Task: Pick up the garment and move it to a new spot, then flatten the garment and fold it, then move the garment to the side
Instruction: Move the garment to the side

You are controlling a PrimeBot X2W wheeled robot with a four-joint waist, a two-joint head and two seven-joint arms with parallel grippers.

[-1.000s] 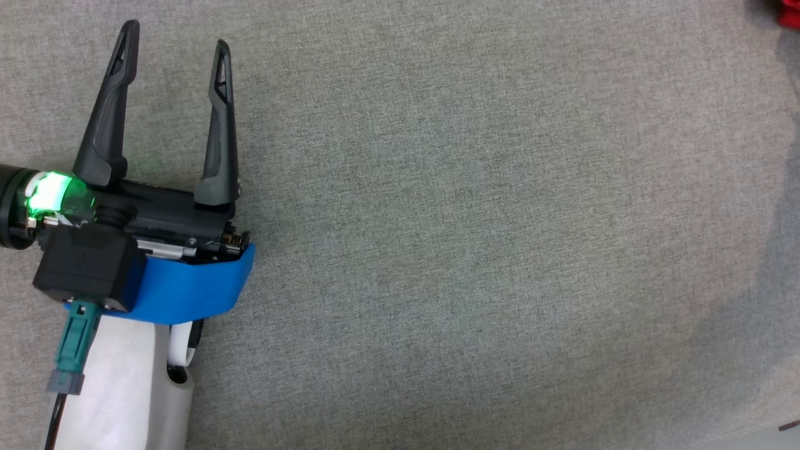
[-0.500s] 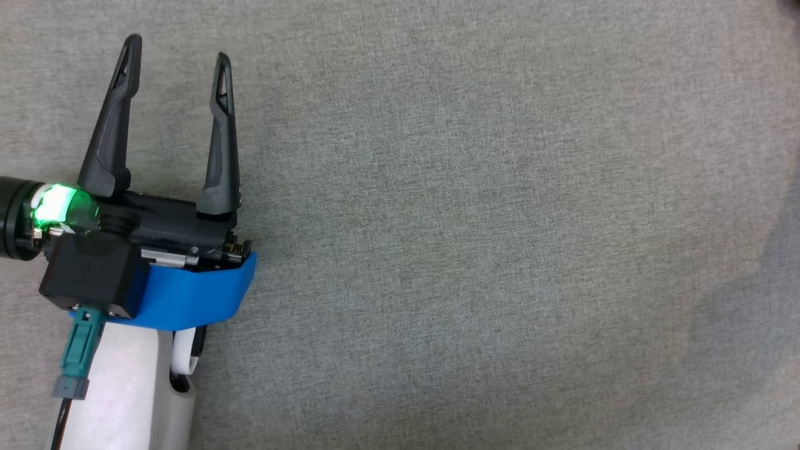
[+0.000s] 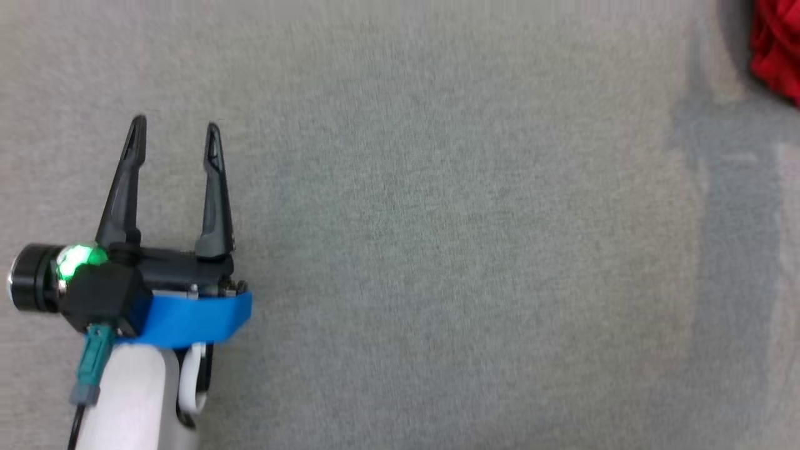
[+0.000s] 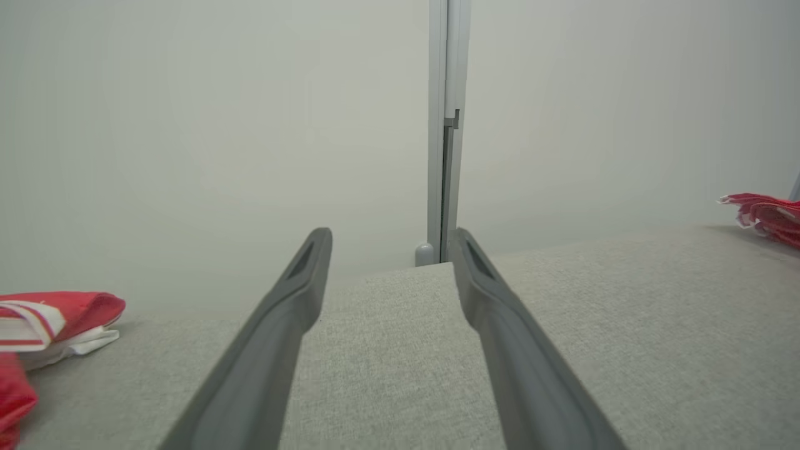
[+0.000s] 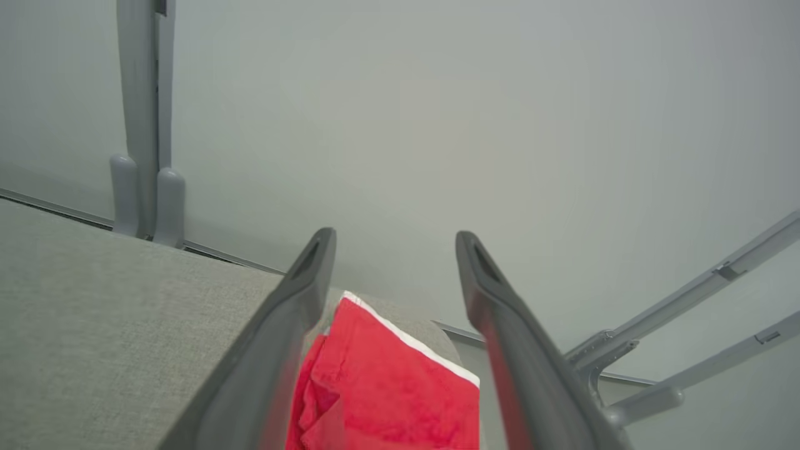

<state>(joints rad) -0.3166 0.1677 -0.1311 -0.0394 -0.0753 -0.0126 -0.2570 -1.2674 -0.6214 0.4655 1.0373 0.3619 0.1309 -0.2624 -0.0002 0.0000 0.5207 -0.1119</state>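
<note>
Red garment [image 5: 387, 381] at edge of surface [image 5: 94, 312]

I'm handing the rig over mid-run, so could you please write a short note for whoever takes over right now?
Left gripper: open, empty, over the bare grey fabric surface.
Right gripper: open, holding nothing, pointed at the red garment. I cannot tell whether it touches the garment.
Red garment: folded, white trim showing, near an edge of the surface, at the top right corner of the head view.
Folded red and white cloth: at the left of the left wrist view.
Done: this garment folded and set aside, judging by how it lies.
Left: nothing on this garment but to draw the arms back.
</note>
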